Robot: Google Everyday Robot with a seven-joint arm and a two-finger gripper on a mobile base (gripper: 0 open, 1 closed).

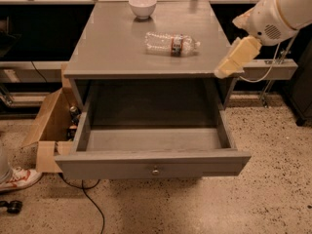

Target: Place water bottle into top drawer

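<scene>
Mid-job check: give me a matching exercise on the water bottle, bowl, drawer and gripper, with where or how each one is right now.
Things:
1. water bottle
2. bowl
3. drawer
4. gripper

States:
A. pulled open below the tabletop
B. upright near the tabletop's back edge
C. by the tabletop's front right corner
D. lying on its side around the middle of the tabletop

Pairs: 1-D, 2-B, 3-A, 4-C
</scene>
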